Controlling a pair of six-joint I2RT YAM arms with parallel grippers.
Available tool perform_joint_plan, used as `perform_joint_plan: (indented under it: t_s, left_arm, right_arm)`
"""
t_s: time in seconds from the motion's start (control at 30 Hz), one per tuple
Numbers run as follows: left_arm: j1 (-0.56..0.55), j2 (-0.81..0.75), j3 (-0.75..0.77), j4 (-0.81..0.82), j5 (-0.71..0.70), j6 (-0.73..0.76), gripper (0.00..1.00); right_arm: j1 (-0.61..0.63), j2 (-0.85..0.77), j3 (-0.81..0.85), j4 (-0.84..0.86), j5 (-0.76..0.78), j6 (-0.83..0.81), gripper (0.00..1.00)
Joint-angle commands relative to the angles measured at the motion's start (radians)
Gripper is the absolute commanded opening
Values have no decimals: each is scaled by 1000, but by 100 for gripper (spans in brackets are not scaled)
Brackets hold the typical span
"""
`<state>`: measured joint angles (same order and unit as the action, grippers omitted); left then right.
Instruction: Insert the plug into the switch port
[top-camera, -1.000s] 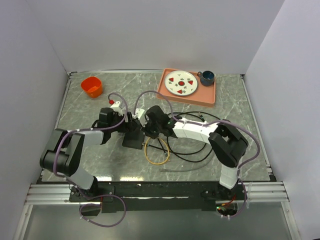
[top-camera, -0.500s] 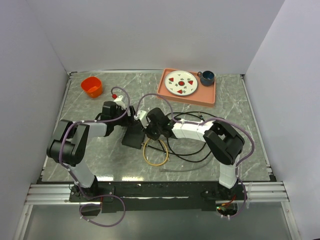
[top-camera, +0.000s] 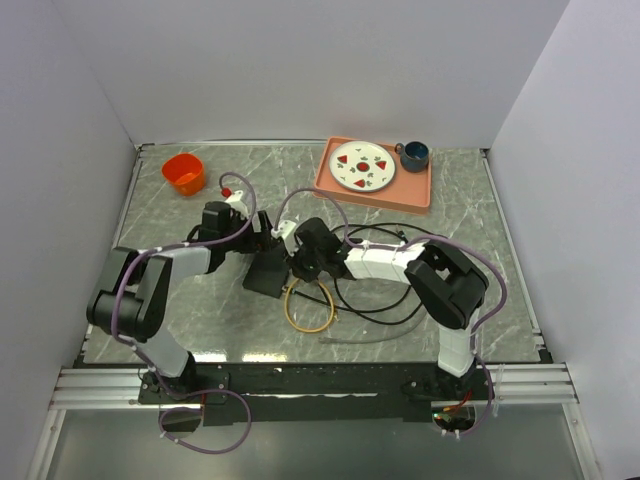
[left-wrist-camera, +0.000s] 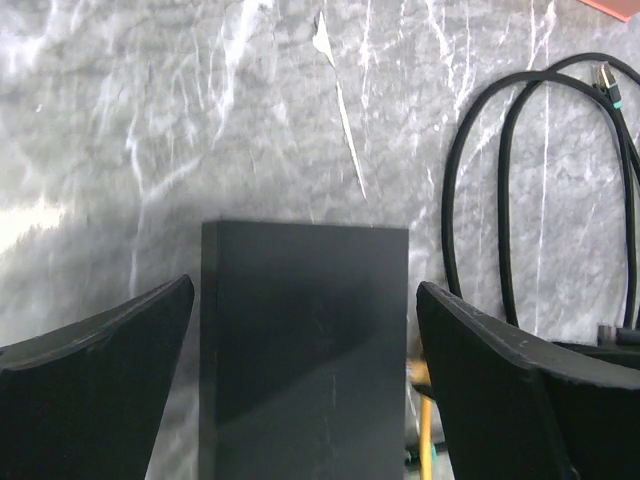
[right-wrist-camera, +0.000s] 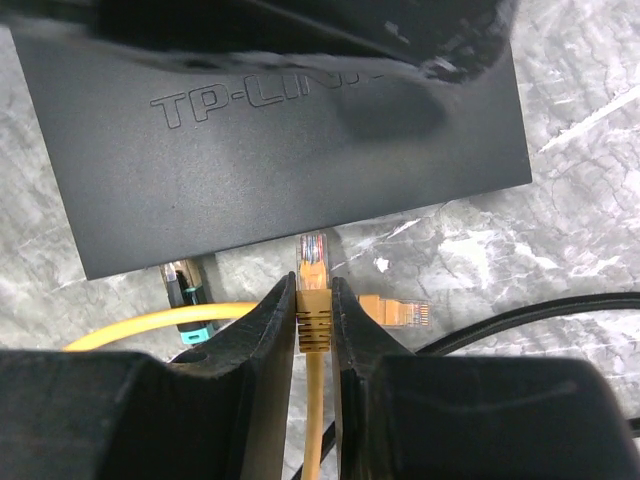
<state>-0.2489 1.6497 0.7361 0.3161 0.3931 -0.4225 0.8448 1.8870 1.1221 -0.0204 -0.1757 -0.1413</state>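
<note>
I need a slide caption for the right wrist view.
Right fingers hold an orange cable plug, tip pointing at the flat matte-black switch box.

One switch (top-camera: 268, 272), one tray (top-camera: 408, 192), one plate (top-camera: 363, 166), two cups (top-camera: 184, 173), four plugs (right-wrist-camera: 312, 272).

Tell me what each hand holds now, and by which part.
The right hand pinches the orange cable at the boot just behind its plug. The left hand is open around the black switch, holding nothing.
</note>
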Motion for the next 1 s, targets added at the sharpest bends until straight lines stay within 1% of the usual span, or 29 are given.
perform_joint_plan:
  t_s: [0.0, 0.17, 0.37, 0.43, 0.87, 0.97]
  left_arm:
    - [0, -97, -61, -12, -36, -44, 99]
    - [-1, -97, -87, -29, 4, -67, 97]
    - [-10, -39, -78, -18, 49, -71, 93]
    - [-13, -28, -75, -9, 59, -70, 92]
    - [-20, 38, -52, -2, 101, -44, 89]
    - [-20, 44, -47, -3, 104, -44, 89]
  right_arm:
    - [34, -38, -48, 62, 48, 40, 0]
    - [80, -69, -94, 126, 110, 48, 0]
    - [100, -134, -192, 237, 173, 58, 0]
    - [102, -137, -202, 260, 214, 63, 0]
    - [102, -137, -245, 396, 272, 78, 0]
    - [103, -131, -245, 401, 291, 80, 0]
